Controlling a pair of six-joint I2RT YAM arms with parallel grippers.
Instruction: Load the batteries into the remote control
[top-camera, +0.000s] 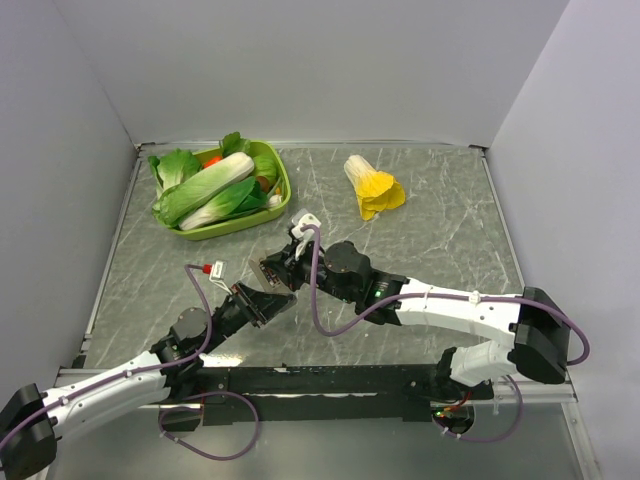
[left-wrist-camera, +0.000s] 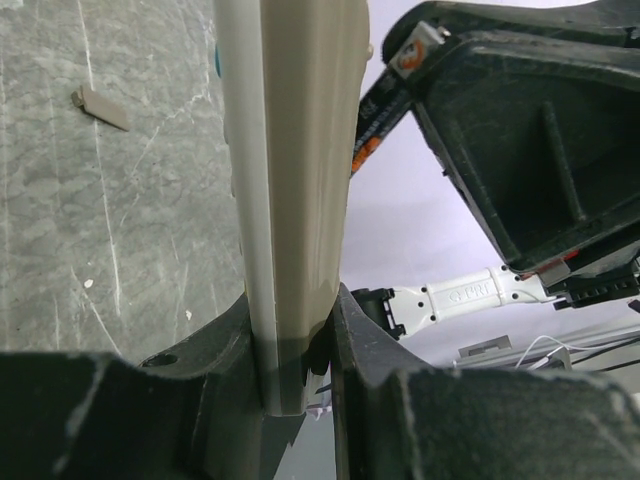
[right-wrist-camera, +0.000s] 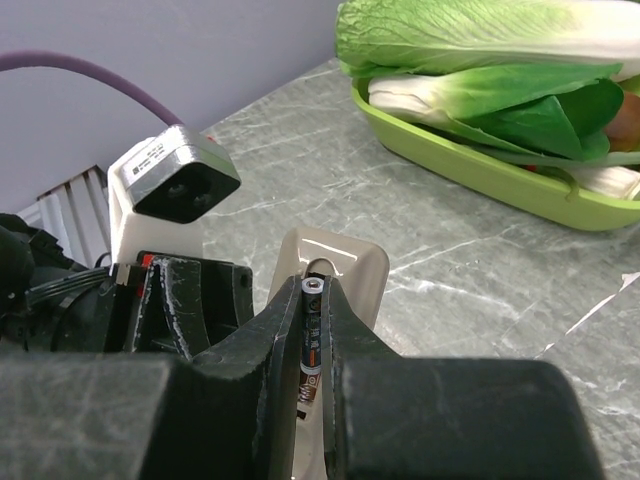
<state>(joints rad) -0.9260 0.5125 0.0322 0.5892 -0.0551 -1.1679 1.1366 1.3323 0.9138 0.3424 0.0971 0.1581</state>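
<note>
While left fingers (left-wrist-camera: 210, 360) clamp the slim grey-beige remote control (left-wrist-camera: 300, 200), right fingers (right-wrist-camera: 262, 345) pinch a thin dark battery (right-wrist-camera: 312, 325) at its compartment.

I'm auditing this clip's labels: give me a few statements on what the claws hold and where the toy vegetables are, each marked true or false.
1. The left claw is shut on the remote control. True.
2. The right claw is empty. False: it pinches a battery.
3. The green tray holds leafy toy vegetables. True.
4. The yellow toy cabbage lies in the tray. False: it lies on the table, apart from the tray.
</note>
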